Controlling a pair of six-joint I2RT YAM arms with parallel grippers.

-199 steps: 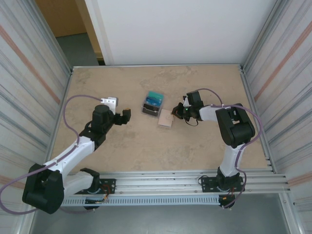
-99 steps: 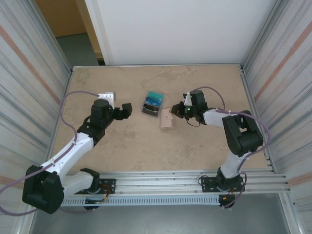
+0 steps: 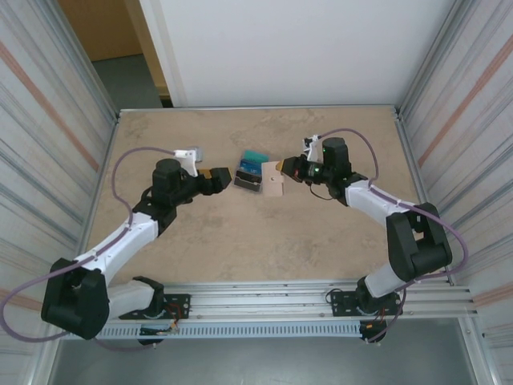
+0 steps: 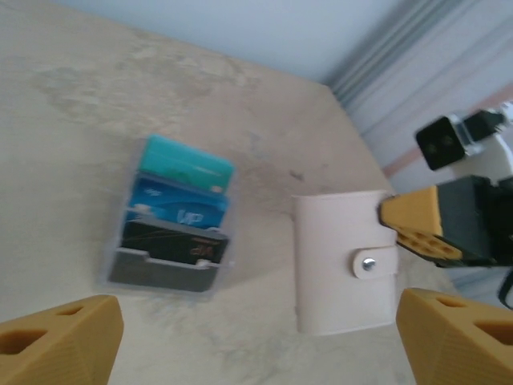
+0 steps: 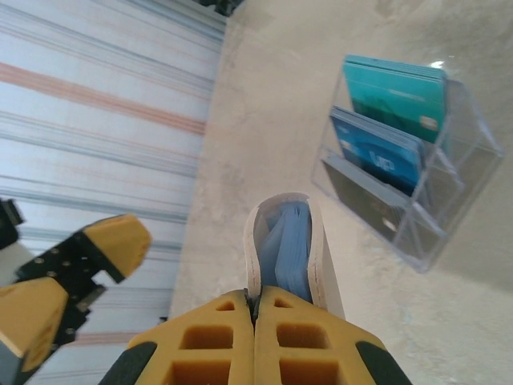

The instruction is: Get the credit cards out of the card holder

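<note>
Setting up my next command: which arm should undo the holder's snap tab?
Left. The left end effector is open and free, with the holder and its tab facing it. The right end effector is shut on the holder's edge, so it should probably just hold.

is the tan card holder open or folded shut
Folded shut. The card holder has its tab snapped across the face; from the right wrist, both covers sit close around the blue lining, pinched by the right hand.
</note>
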